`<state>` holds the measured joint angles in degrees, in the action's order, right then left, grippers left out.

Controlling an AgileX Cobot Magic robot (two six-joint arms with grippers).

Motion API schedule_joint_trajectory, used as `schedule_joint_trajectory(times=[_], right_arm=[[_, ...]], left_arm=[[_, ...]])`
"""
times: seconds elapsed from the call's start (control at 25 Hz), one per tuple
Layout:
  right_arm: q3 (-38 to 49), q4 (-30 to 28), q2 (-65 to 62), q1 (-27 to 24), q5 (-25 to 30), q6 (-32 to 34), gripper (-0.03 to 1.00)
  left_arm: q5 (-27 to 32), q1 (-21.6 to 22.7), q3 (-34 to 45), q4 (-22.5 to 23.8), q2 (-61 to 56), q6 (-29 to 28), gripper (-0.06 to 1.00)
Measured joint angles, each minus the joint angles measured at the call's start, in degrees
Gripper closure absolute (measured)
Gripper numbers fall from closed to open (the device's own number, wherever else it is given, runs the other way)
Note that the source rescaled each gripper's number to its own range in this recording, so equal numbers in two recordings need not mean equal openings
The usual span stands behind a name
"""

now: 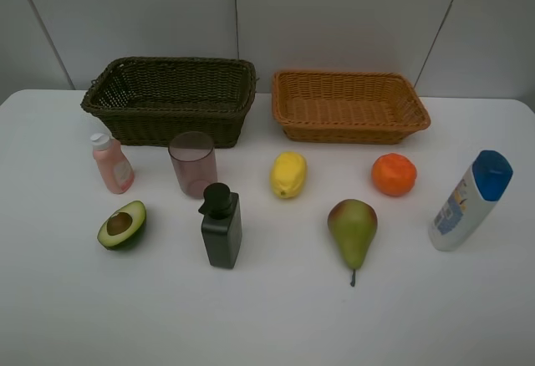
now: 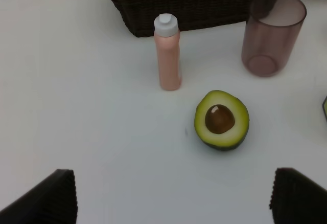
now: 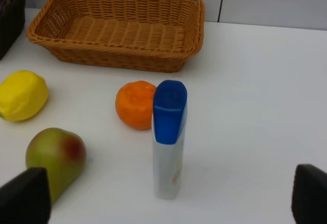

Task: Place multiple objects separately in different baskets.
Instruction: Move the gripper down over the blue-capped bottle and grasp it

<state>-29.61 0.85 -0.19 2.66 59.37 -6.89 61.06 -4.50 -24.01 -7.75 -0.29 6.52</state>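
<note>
Dark basket (image 1: 167, 124) — upper left of the overhead frame; deep, brown-green wicker. Tan basket (image 1: 351, 132) — upper right; shallow.
Middle row, left to right: pink bottle (image 1: 112, 165) with white cap; see-through pinkish cup (image 1: 193, 164); lemon (image 1: 288, 174); orange (image 1: 394, 175).
Front row: avocado half (image 1: 123, 225), pit up; black pump bottle (image 1: 221, 228); green-red pear (image 1: 352, 231); white bottle (image 1: 468, 203) with blue cap, far right.
Left gripper (image 2: 173, 203) — fingers spread wide, holding nothing; avocado half ahead of it, apart.
Right gripper (image 3: 167, 211) — also released; white bottle stands upright ahead, between the fingers' lines, untouched.

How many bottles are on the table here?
3: pink bottle before the dark basket, black pump bottle front-centre, white bottle with blue cap far right. None appears hidden.
</note>
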Motion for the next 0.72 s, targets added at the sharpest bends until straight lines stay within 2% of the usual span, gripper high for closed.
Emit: schedule_joint_trajectory(times=[0.72], right_arm=[[0.00, 0.00, 0.00, 0.00, 0.00, 0.07, -0.03]], left_arm=[[0.00, 0.00, 0.00, 0.00, 0.00, 0.00, -0.05]])
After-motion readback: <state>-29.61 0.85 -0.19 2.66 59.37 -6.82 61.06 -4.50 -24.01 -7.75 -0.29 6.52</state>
